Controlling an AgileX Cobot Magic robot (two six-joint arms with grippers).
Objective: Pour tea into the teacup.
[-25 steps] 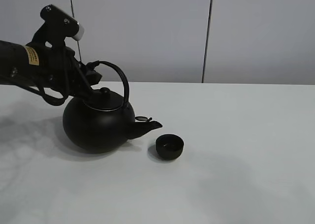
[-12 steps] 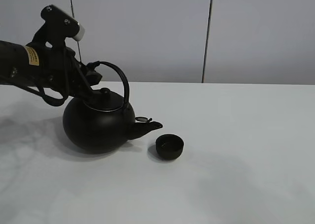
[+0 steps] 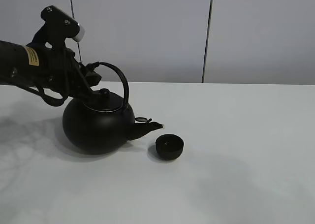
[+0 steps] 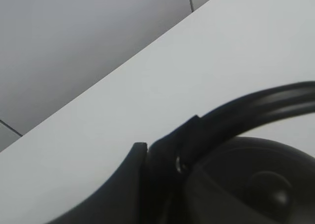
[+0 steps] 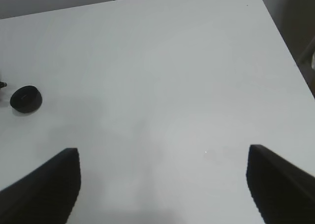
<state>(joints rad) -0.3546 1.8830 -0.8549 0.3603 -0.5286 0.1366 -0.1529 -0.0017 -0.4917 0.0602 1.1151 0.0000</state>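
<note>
The big round black kettle (image 3: 98,128) is at the left of the table, low over it or on it; I cannot tell which. Its spout (image 3: 147,127) points right and ends just short of the teacup (image 3: 170,147), a small low matte-black cup. My left gripper (image 3: 91,72) is shut on the kettle's arched handle (image 3: 121,83) at its rear end. The left wrist view shows the handle (image 4: 256,106) and the lid (image 4: 261,184) close up. My right gripper (image 5: 162,184) is open and empty, far from the teacup (image 5: 26,99), and is out of the exterior view.
The white table (image 3: 236,135) runs wide to the right of the cup. Its right edge (image 5: 283,42) shows in the right wrist view. A grey panelled wall (image 3: 162,32) stands behind the table.
The kettle has sunk very slightly and its spout tip has edged a little towards the cup. The cup has not moved.
</note>
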